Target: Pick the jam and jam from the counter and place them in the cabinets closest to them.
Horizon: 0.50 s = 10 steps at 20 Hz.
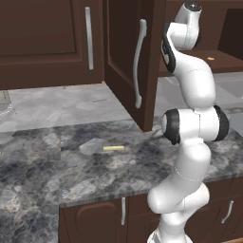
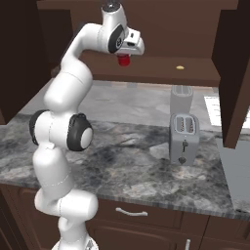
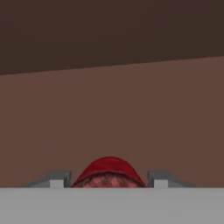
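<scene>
A small red jam (image 2: 124,60) jar hangs under my gripper (image 2: 125,56), just above the brown shelf (image 2: 161,72) of the open upper cabinet. In the hand view the jam (image 3: 108,169) sits between the two fingertips (image 3: 57,178), which press close on either side of it, with the shelf surface stretching ahead. The gripper is shut on the jar. From the left base view the arm reaches up past the open cabinet door (image 1: 137,61) toward that shelf (image 1: 223,61).
A small orange-yellow item (image 2: 180,67) lies on the same shelf, to the right of the jar. A silver toaster (image 2: 184,138) stands on the granite counter (image 2: 136,166) below. A thin yellow stick (image 1: 113,148) lies on the counter. Open doors flank the cabinet on both sides.
</scene>
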Motion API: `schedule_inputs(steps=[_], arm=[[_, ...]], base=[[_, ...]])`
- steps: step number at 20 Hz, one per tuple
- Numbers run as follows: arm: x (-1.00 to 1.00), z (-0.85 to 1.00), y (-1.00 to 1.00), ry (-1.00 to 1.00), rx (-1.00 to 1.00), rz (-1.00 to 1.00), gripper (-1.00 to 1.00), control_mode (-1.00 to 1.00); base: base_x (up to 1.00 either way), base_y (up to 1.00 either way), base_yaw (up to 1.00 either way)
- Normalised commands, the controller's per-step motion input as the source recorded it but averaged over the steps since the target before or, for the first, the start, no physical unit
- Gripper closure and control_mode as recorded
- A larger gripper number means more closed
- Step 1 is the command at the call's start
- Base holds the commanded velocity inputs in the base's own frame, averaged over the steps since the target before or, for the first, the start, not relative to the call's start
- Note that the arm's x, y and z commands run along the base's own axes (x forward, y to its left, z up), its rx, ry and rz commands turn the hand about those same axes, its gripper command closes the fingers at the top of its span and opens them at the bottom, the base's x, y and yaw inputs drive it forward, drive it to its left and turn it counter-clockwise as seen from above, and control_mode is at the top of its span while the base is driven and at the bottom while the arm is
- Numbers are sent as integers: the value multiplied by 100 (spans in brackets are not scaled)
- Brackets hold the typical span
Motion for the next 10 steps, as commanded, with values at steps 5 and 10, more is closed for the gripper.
schedule_inputs(steps=[5, 10], arm=[[14, 0, -3, -3, 2, 0, -100, -100], [1, 0, -4, -8, 3, 0, -100, -100]], base=[[0, 0, 0], [0, 0, 0]])
